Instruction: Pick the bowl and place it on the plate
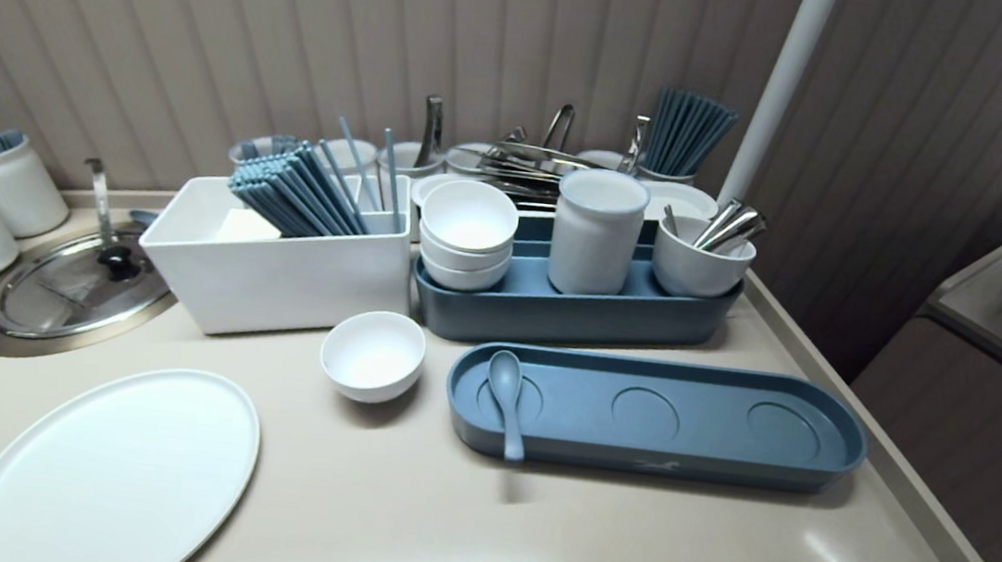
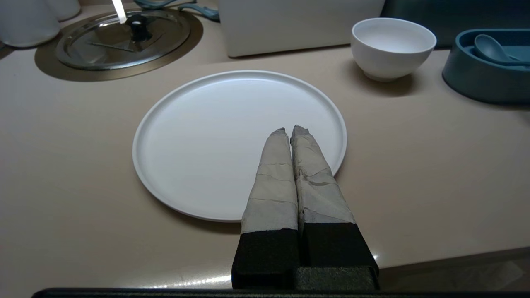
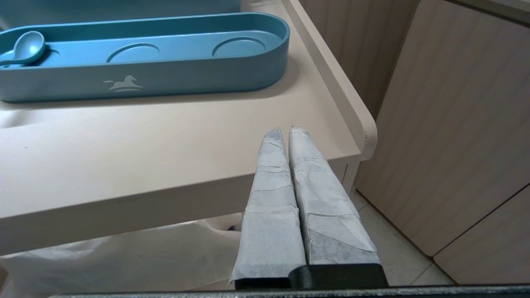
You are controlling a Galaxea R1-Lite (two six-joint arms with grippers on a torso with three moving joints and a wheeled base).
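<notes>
My left gripper (image 2: 289,129) hangs with its tape-wrapped jaws pressed together on nothing, tips over the near part of the flat, matte white plate (image 2: 207,136), its low rim likely there to hold food in. My right gripper (image 3: 283,129), jaws likewise together and empty, sits off the counter (image 3: 165,145) at its rounded corner, the long blue tray (image 3: 186,80) ahead, a spoon (image 3: 27,43) resting in its farthest round recess.

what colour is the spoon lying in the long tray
Spoon: muted blue, matching its tray; head view shows it best.
</notes>
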